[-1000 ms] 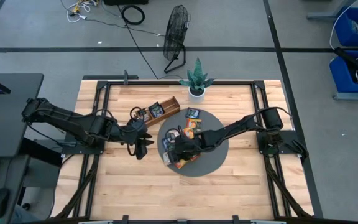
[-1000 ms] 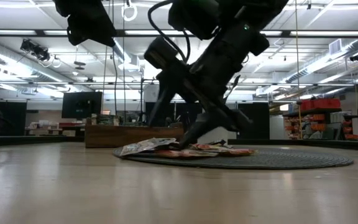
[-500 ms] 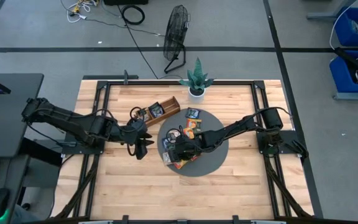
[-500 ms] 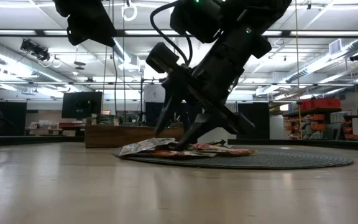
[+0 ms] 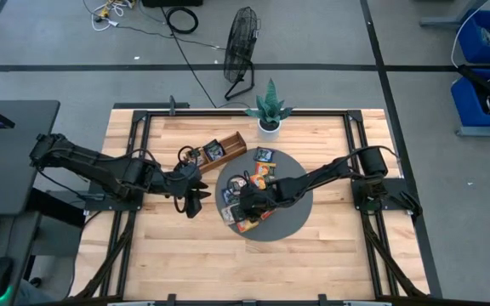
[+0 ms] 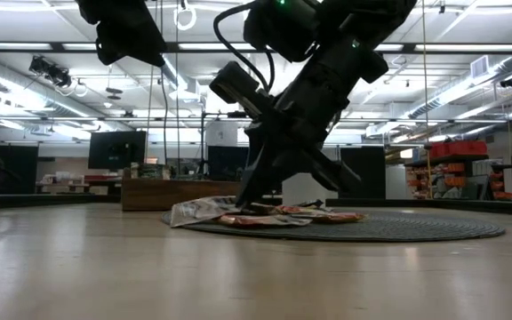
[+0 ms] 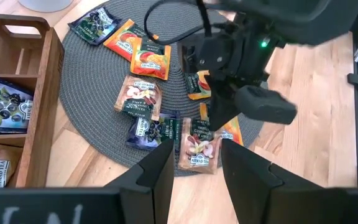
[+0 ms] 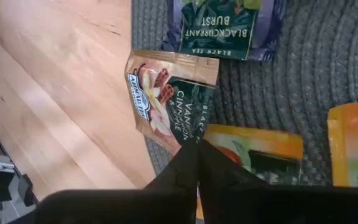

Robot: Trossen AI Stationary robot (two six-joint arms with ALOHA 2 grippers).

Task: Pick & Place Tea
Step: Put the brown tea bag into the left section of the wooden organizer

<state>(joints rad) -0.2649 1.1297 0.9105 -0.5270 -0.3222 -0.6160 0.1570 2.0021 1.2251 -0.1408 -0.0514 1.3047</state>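
1. The sachets (image 7: 143,99) lie scattered on the round mat (image 5: 294,217), a few more already in the tray (image 5: 219,150) near the table's far edge.
2. The right gripper (image 8: 197,163) has come down at the mat's left edge; its fingers have drawn together since a second ago, meeting at the edge of the cinnamon sachet (image 8: 169,102), so I judge a pinch just begun.
3. The lift is not yet made.
4. The left gripper (image 7: 194,163) waits, fingers apart, over the table (image 5: 185,255) left of the mat.
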